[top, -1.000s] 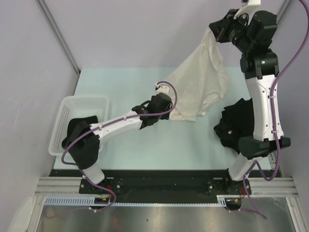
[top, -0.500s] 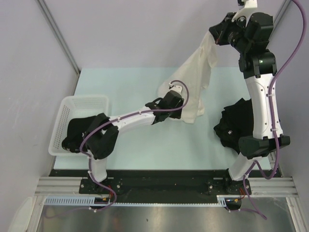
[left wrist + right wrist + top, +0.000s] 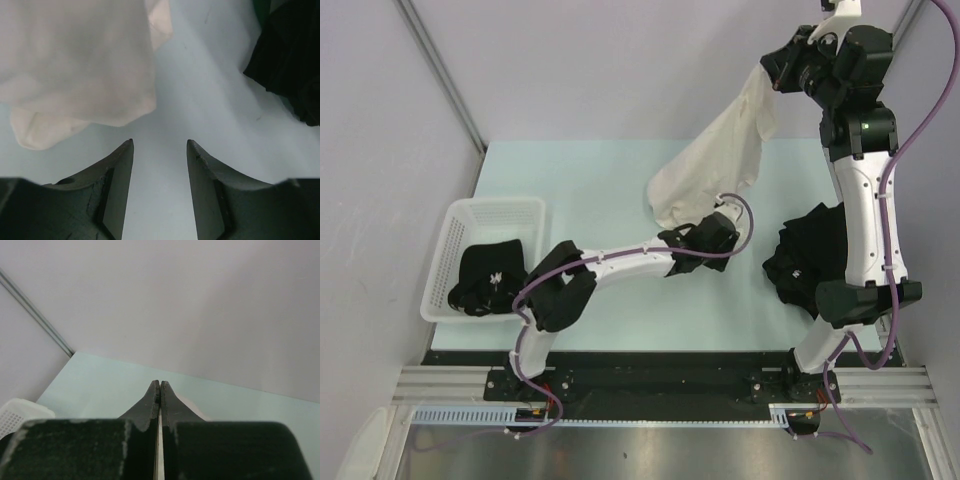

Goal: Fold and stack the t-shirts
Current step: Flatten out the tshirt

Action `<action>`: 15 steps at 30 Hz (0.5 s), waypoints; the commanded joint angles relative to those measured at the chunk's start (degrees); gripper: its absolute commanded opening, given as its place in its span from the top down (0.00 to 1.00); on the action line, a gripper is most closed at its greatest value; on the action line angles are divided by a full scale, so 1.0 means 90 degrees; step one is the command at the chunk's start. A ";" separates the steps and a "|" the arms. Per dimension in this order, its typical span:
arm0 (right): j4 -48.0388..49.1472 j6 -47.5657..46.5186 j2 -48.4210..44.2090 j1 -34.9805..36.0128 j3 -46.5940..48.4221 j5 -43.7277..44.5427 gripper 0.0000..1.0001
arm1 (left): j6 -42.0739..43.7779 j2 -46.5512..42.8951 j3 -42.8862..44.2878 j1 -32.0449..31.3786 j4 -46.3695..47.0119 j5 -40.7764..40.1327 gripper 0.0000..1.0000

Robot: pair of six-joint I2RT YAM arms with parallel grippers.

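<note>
While the right hand (image 3: 775,72), clamped shut, hangs the cream t-shirt (image 3: 715,165) aloft, its bottom droops just beyond the half-open, empty left hand (image 3: 160,144).

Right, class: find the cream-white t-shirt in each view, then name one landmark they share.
Top external: cream-white t-shirt hangs from the right end effector at upper right, down to the pale green table.
Left wrist: fills the upper left, beyond the open left end effector.
Right wrist: only a small pale patch right of the shut tips, probably it.
Shared landmark: that table, in all three.
</note>
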 commanded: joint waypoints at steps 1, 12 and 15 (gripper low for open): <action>0.0424 0.0157 -0.0065 -0.0107 0.0023 -0.0184 1.00 | 0.0335 0.0294 0.0361 -0.0418 0.0040 -0.0423 0.47; 0.0551 0.0373 -0.0387 -0.0234 -0.0319 -0.0535 1.00 | 0.0482 0.1017 0.0840 -0.0487 -0.0341 -0.1789 0.46; 0.0600 0.0431 -0.0388 -0.0234 -0.0368 -0.0574 1.00 | 0.0520 0.1115 0.0977 -0.0410 -0.0488 -0.1986 0.46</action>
